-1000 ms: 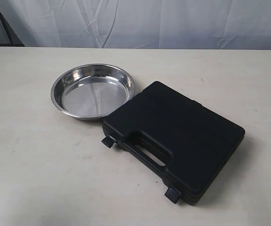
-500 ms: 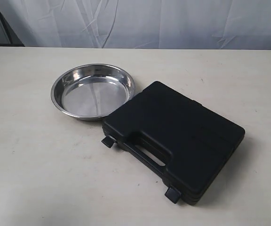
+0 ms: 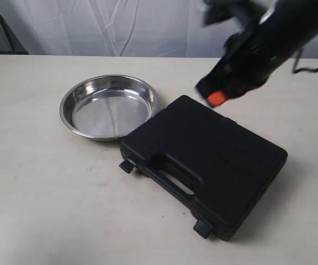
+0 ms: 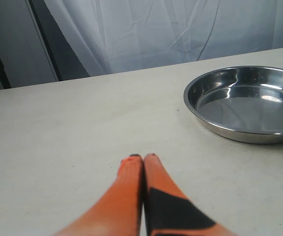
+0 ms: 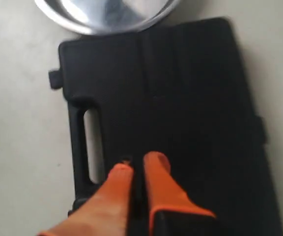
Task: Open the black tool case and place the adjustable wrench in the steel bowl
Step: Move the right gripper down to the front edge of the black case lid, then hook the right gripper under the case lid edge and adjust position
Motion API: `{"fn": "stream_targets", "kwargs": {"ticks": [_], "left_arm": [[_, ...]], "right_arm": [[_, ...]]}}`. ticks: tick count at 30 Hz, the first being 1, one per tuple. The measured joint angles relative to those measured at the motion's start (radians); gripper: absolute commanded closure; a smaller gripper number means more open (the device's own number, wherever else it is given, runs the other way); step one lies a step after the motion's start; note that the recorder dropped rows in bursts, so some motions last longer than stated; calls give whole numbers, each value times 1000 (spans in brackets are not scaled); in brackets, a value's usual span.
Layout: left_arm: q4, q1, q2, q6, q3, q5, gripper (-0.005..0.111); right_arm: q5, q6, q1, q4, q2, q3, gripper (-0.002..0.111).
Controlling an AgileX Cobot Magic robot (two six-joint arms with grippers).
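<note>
The black tool case (image 3: 203, 160) lies closed on the table, its handle slot (image 3: 175, 182) and two clip latches facing the front. It hides the adjustable wrench. The steel bowl (image 3: 109, 107) sits empty at the case's far left corner. My right gripper (image 3: 217, 98), blurred, hangs above the case's far edge. In the right wrist view its orange fingers (image 5: 139, 162) are slightly apart with nothing between them, over the lid (image 5: 181, 98) beside the slot. My left gripper (image 4: 143, 156) is shut and empty above bare table, the bowl (image 4: 249, 103) off to one side; the exterior view does not show it.
A pale table (image 3: 37, 193) carries everything, with a white curtain (image 3: 148, 27) behind its far edge. The bowl's rim (image 5: 107, 14) nearly touches the case in the right wrist view. A dark upright post (image 4: 43, 39) stands beyond the table in the left wrist view.
The right arm has swung into the exterior view from the upper right and now hangs over the case's far edge. Case and bowl have not moved.
</note>
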Motion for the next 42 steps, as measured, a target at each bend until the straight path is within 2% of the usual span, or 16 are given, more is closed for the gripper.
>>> {"fn": "stream_targets", "kwargs": {"ticks": [2, 4, 7, 9, 17, 26, 32, 34, 35, 38, 42], "left_arm": [[0, 0, 0, 0, 0, 0, 106], [0, 0, 0, 0, 0, 0, 106], [0, 0, 0, 0, 0, 0, 106], [0, 0, 0, 0, 0, 0, 106], [0, 0, 0, 0, 0, 0, 106], [0, 0, 0, 0, 0, 0, 106], [0, 0, 0, 0, 0, 0, 106], [0, 0, 0, 0, 0, 0, 106], [0, 0, 0, 0, 0, 0, 106], [0, 0, 0, 0, 0, 0, 106], [0, 0, 0, 0, 0, 0, 106]], "right_arm": [[-2, -2, 84, -34, 91, -5, 70], [-10, -2, 166, -56, 175, -5, 63], [-23, 27, 272, -76, 280, -8, 69], [-40, 49, 300, -99, 309, -8, 73], [-94, 178, 321, -259, 370, -18, 74], [-95, 186, 322, -167, 416, -18, 74], [-122, 188, 322, -176, 417, -18, 74], [-129, 188, 322, -186, 418, -18, 78], [-135, 188, 322, -188, 420, -18, 84], [-140, 188, 322, -186, 426, -18, 110], [-140, 203, 322, -180, 426, -18, 109]]}}
